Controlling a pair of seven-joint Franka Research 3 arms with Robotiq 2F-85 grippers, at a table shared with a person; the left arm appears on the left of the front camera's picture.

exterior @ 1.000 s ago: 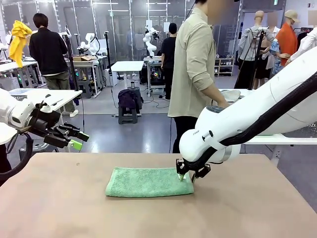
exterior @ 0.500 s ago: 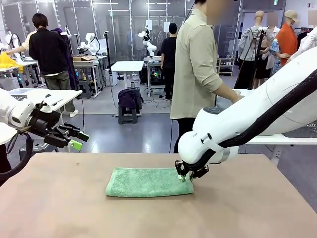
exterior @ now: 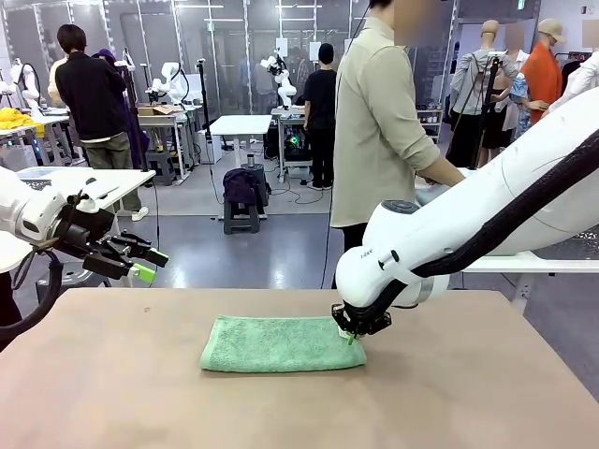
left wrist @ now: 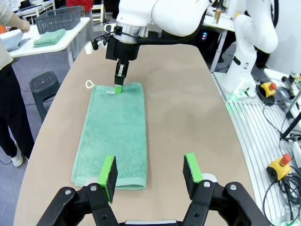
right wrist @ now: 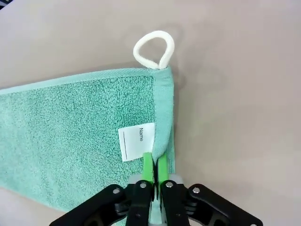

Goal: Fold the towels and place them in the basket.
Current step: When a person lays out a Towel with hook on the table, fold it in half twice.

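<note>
A mint green towel [exterior: 281,344] lies folded into a long strip on the tan table [exterior: 112,393]. My right gripper [exterior: 351,335] is down at its right end, shut on the towel's hem [right wrist: 164,117], beside a white name label [right wrist: 136,141] and a white corner loop [right wrist: 153,49]. The left wrist view takes in the whole towel [left wrist: 115,127] with the right gripper [left wrist: 118,87] at its far end. My left gripper [exterior: 140,267] hangs open in the air off the table's left edge, its fingers [left wrist: 107,172] holding nothing. A dark mesh basket [left wrist: 59,20] stands on a side table.
A person in a beige shirt [exterior: 374,122] stands at the far side, turned to the white side table [left wrist: 42,44]. A folded green cloth [left wrist: 49,37] lies there next to the basket. Bare tabletop surrounds the towel.
My right gripper has sunk slightly onto the towel's right end and its fingers have come together. The person has shifted a little to the right. The left arm has stayed still.
</note>
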